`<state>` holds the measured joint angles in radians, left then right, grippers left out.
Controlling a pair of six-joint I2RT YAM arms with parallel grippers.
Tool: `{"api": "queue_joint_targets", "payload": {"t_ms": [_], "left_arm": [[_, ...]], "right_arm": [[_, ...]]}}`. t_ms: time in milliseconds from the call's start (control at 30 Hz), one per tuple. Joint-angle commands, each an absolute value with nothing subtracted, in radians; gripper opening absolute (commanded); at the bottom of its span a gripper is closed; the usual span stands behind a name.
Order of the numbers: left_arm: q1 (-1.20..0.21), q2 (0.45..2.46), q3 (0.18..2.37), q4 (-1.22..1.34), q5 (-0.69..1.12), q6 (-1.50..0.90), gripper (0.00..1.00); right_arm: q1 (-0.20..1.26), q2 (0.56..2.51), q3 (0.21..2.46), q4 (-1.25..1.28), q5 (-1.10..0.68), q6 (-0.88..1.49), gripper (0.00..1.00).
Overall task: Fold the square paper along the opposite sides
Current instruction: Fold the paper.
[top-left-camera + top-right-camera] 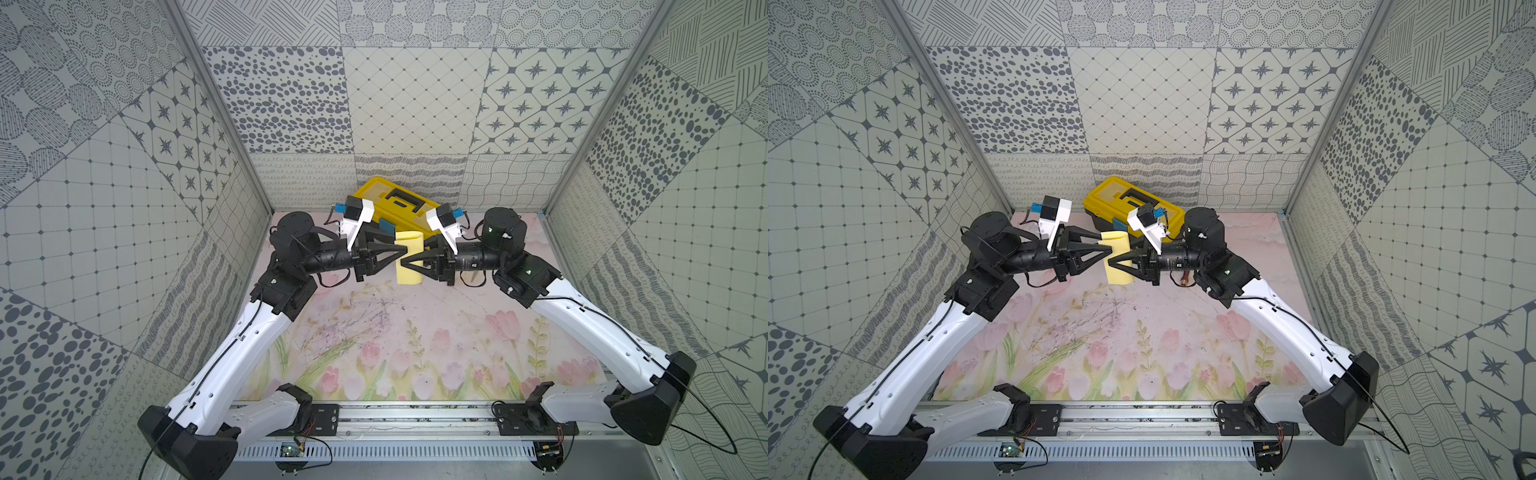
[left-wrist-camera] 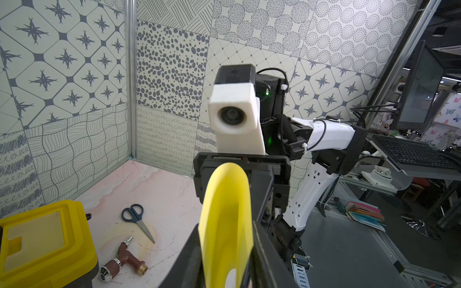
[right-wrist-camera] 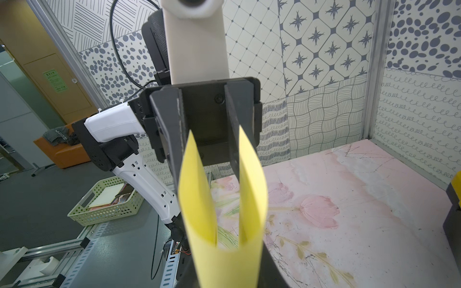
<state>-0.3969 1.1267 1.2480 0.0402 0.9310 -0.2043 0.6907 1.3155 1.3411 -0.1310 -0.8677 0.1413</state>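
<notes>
1. While bowed into a smooth U, the thin pale-yellow square paper [image 1: 409,266] hangs above the floral table mat [image 1: 415,332].
2. The right gripper [image 1: 402,263] pinches it.
3. On the left gripper [image 1: 404,248], black wedge fingers [image 3: 174,119] stand parted.

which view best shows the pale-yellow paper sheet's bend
Right wrist view: the thin pale-yellow paper sheet shows its curve and two separate edges. Left wrist view shows its curved end; both top views show it small.

Both top views are looking steeply down from high above the arm bases, sharing nearly the whole tabletop [image 1: 415,332]. The left wrist view is facing the right arm [image 2: 326,134] closely across the square paper [image 2: 224,212]; the right wrist view is likewise facing the left arm [image 3: 112,124].
</notes>
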Motion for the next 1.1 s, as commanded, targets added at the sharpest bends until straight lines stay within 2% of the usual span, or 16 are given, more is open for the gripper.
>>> {"api": "queue_joint_targets", "payload": {"t_ms": [0, 167, 300, 367, 500, 533, 700, 833, 1067], "left_arm": [[-0.394, 1.133, 1.252, 0.097, 0.935, -0.194, 0.27], [-0.394, 1.138, 1.252, 0.096, 0.938, -0.193, 0.14], [-0.394, 1.132, 1.247, 0.097, 0.940, -0.191, 0.13], [-0.394, 1.130, 1.243, 0.096, 0.942, -0.189, 0.17], [-0.394, 1.127, 1.241, 0.087, 0.955, -0.178, 0.33], [-0.394, 1.126, 1.240, 0.085, 0.958, -0.176, 0.34], [-0.394, 1.130, 1.238, 0.085, 0.963, -0.172, 0.13], [-0.394, 1.128, 1.238, 0.085, 0.964, -0.170, 0.00], [-0.394, 1.111, 1.225, 0.088, 0.950, -0.165, 0.00]], "right_arm": [[0.697, 1.317, 1.371, -0.112, -0.877, 0.132, 0.25], [0.698, 1.316, 1.371, -0.113, -0.876, 0.130, 0.25], [0.699, 1.316, 1.373, -0.115, -0.875, 0.129, 0.25], [0.699, 1.315, 1.376, -0.116, -0.874, 0.129, 0.25], [0.701, 1.318, 1.383, -0.123, -0.873, 0.127, 0.26], [0.701, 1.319, 1.385, -0.124, -0.873, 0.127, 0.26], [0.706, 1.326, 1.393, -0.134, -0.870, 0.124, 0.26], [0.709, 1.327, 1.399, -0.142, -0.869, 0.121, 0.29], [0.712, 1.306, 1.398, -0.156, -0.819, 0.111, 0.40]]}}
